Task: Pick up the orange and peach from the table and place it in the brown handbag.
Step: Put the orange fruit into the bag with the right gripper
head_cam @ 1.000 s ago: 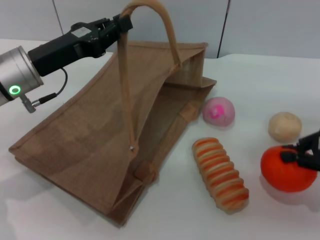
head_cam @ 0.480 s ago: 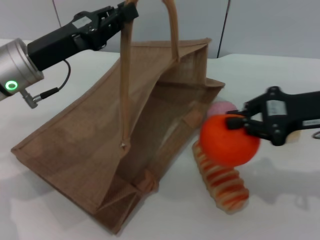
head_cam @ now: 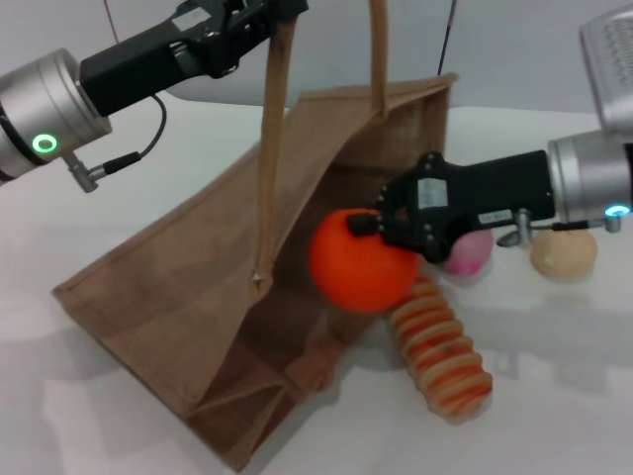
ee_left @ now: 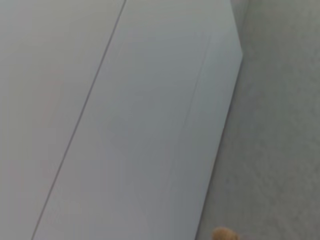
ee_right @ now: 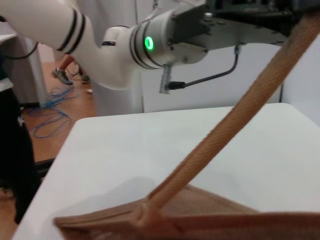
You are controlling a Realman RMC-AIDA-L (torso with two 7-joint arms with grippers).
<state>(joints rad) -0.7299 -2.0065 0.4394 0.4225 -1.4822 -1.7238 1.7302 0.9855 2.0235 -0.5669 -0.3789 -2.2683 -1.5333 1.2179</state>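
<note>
Now your right gripper (head_cam: pixel 381 226) has carried the orange (head_cam: pixel 361 259) off the table at about 4 o'clock, where it sat a second ago, across over the striped ridged piece (head_cam: pixel 442 348) and up to the open mouth of the brown handbag (head_cam: pixel 188 287). It is clamped on the top of the fruit, which hangs in the air right at the bag's opening, near the middle of the head view and partly in front of the inner wall. The peach (head_cam: pixel 467 252) is still on the table at 3 o'clock of the orange, mostly hidden behind the black gripper body, with the beige ball (head_cam: pixel 564 253) farther out the same way. That means the first fruit is nearly delivered, in my judgement, and the peach remains to be fetched. Your right arm reaches in level from 3 o'clock, forearm roughly horizontal, wrist pointing toward 9 o'clock into the bag. Your left gripper (head_cam: pixel 259 12) has climbed higher toward 12 o'clock and is closed on one strap handle (head_cam: pixel 274 129), pulling it taut and tipping the bag's mouth open toward the right arm. The left arm stretches in from 10 o'clock. The right wrist view shows that taut strap running up to the left arm.
</note>
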